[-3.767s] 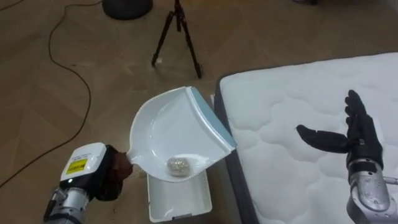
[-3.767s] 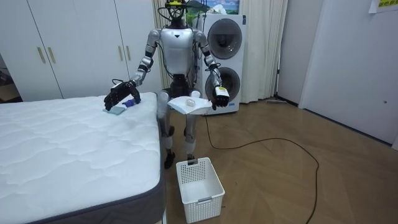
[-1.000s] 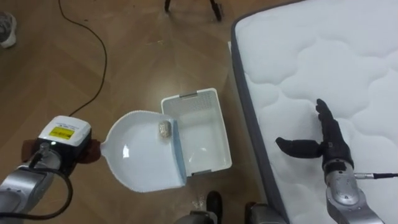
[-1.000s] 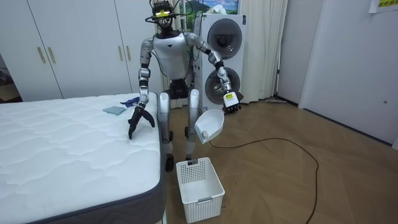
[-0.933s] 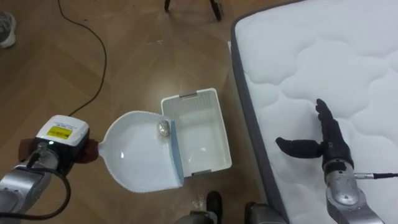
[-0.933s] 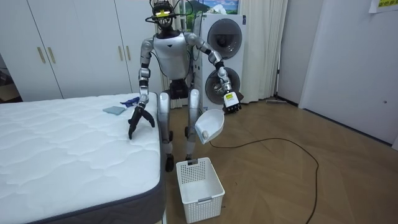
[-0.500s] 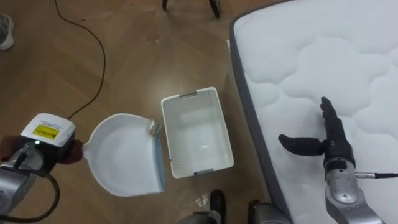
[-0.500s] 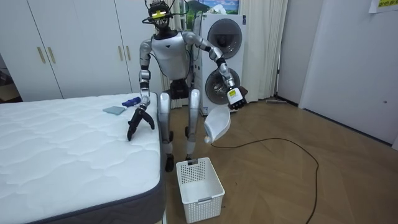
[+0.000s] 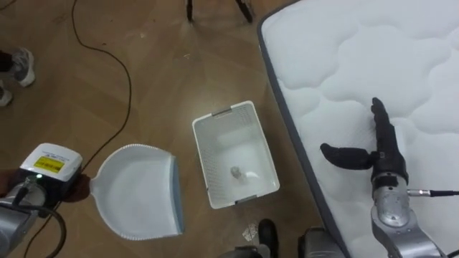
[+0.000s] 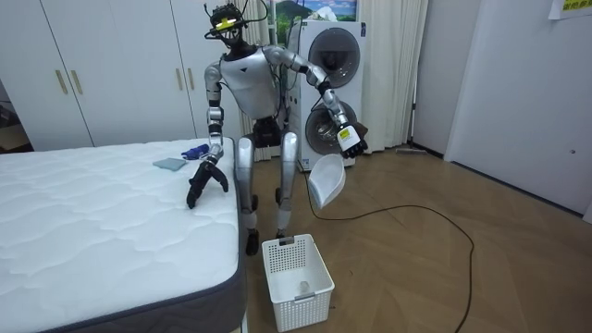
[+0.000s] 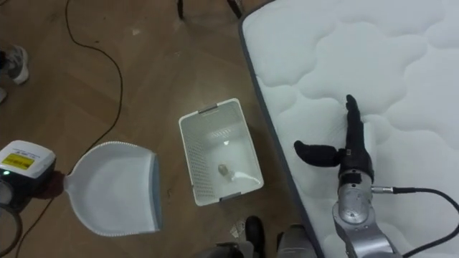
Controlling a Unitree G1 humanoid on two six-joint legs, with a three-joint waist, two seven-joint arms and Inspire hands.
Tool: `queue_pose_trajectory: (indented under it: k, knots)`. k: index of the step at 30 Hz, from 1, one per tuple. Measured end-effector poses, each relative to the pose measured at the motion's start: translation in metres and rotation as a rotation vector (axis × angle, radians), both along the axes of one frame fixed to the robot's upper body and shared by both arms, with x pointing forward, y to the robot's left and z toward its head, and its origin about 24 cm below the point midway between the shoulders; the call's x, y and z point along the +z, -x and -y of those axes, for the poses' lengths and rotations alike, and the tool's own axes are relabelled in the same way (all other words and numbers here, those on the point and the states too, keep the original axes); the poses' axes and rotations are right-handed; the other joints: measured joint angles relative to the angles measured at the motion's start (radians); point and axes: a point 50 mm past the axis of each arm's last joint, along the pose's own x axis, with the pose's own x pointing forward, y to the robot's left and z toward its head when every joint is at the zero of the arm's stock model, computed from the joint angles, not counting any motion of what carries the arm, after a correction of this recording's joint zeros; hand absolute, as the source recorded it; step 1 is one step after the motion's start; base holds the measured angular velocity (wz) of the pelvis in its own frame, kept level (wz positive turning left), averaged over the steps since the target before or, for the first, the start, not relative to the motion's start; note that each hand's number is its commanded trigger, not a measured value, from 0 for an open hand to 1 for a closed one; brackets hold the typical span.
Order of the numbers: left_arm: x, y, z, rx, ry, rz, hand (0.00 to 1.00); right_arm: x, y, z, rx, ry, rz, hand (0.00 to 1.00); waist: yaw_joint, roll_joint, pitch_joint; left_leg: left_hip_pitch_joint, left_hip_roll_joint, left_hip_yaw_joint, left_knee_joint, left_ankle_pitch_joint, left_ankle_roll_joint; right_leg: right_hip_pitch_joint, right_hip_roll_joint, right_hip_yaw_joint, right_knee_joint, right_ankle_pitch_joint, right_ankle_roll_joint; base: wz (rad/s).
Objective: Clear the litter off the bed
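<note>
A white dustpan (image 9: 136, 190) hangs tilted over the wooden floor, left of the basket, and nothing lies in it. My left hand (image 9: 72, 188) is shut on its handle. The white slatted basket (image 9: 222, 113) stands on the floor beside the bed with a small crumpled wad (image 9: 234, 172) inside. My right hand (image 9: 376, 154) is open above the white quilted mattress (image 9: 401, 64), thumb spread to the left. In the room view I stand at the bed's corner, with the dustpan (image 10: 326, 180) hanging tilted beside the basket (image 10: 296, 268).
A teal cloth (image 10: 170, 164) and a blue item (image 10: 193, 150) lie on the mattress's far edge. A dark cable (image 9: 107, 43) curves over the floor, tripod legs (image 9: 215, 7) stand beyond the basket, and a person's shoe (image 9: 21, 64) is at the left. A washing machine (image 10: 328, 83) stands behind me.
The dustpan tipped and the wad slid off it into the basket. My left hand then swung the dustpan left, away from the basket. The right hand stayed over the mattress.
</note>
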Motion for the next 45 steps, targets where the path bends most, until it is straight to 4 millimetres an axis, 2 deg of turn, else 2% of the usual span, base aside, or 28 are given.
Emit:
queue_pose_trajectory:
  k: [15, 19, 24, 27, 29, 30, 32, 35, 39, 42, 45]
  knots:
    - [-0.006, 0.008, -0.005, 0.066, 0.068, 0.001, 1.0, 0.0, 0.001, 0.001, -0.016, -0.017, 0.007, 0.0, 0.0, 0.014, 0.0017, 0.023, -0.003, 0.0, -0.009, 0.0, -0.001, 0.02, -0.006, -0.01, -0.001, -0.008, -0.004, 0.0]
    - [-0.007, 0.009, -0.01, 0.129, 0.134, 0.046, 1.0, -0.001, 0.003, 0.004, -0.018, -0.02, 0.004, 0.0, 0.002, 0.014, 0.0017, 0.038, -0.004, 0.001, -0.01, 0.0, 0.0, 0.032, -0.008, -0.009, -0.005, -0.01, -0.003, -0.01]
    - [-0.008, 0.007, -0.008, 0.191, 0.245, 0.118, 1.0, -0.006, 0.013, 0.009, -0.002, -0.011, -0.023, 0.0, 0.019, 0.014, 0.0014, 0.071, 0.006, 0.005, -0.018, -0.004, 0.003, 0.07, 0.006, 0.004, -0.035, -0.006, -0.001, -0.09]
    - [-0.007, 0.003, -0.001, 0.23, 0.361, 0.215, 1.0, -0.005, 0.016, 0.016, -0.009, 0.006, -0.028, 0.0, 0.057, 0.008, 0.0003, 0.093, 0.015, 0.035, -0.022, -0.014, 0.007, 0.081, 0.016, 0.033, -0.037, -0.001, 0.0, -0.33]
    - [-0.011, 0.007, 0.005, 0.256, 0.434, 0.262, 1.0, -0.012, 0.022, 0.016, -0.012, 0.0, -0.066, 0.0, 0.069, -0.014, -0.0034, 0.146, 0.018, 0.057, -0.048, -0.018, 0.008, 0.117, 0.021, 0.058, -0.045, -0.001, 0.001, -0.33]
    - [-0.012, 0.007, 0.006, 0.257, 0.45, 0.27, 1.0, -0.013, 0.023, 0.016, -0.011, -0.001, -0.072, 0.0, 0.074, -0.017, -0.0041, 0.157, 0.021, 0.058, -0.051, -0.019, 0.008, 0.128, 0.024, 0.06, -0.052, -0.001, 0.001, -0.26]
    - [-0.011, 0.004, 0.016, 0.251, 0.513, 0.317, 1.0, -0.018, 0.027, 0.016, -0.019, -0.021, -0.095, 0.0, 0.087, -0.041, -0.0119, 0.186, 0.036, 0.069, -0.063, -0.023, 0.004, 0.161, 0.043, 0.072, -0.081, 0.006, -0.001, -0.21]
    - [-0.01, -0.001, 0.032, 0.205, 0.581, 0.334, 1.0, -0.022, 0.03, 0.013, -0.02, -0.041, -0.121, 0.0, 0.087, -0.066, -0.0238, 0.231, 0.053, 0.073, -0.068, -0.033, 0.002, 0.22, 0.062, 0.075, -0.128, 0.021, -0.002, -0.16]
    - [-0.001, -0.008, 0.046, 0.134, 0.641, 0.364, 1.0, -0.019, 0.029, 0.016, -0.04, -0.048, -0.102, 0.0, 0.078, -0.071, -0.0273, 0.3, 0.069, 0.079, -0.095, -0.04, 0.007, 0.306, 0.076, 0.071, -0.199, 0.047, 0.002, -0.17]
    - [0.01, -0.013, 0.054, 0.094, 0.684, 0.411, 1.0, -0.019, 0.041, 0.027, -0.098, -0.057, -0.093, 0.0, 0.081, -0.072, -0.0305, 0.342, 0.08, 0.089, -0.105, -0.052, 0.011, 0.355, 0.091, 0.084, -0.252, 0.068, 0.009, -0.22]
    - [0.022, -0.014, 0.052, 0.102, 0.733, 0.489, 1.0, -0.011, 0.047, 0.03, -0.122, -0.073, -0.046, 0.0, 0.093, -0.076, -0.0328, 0.361, 0.095, 0.136, -0.104, -0.067, 0.019, 0.356, 0.087, 0.081, -0.249, 0.076, 0.012, -0.49]
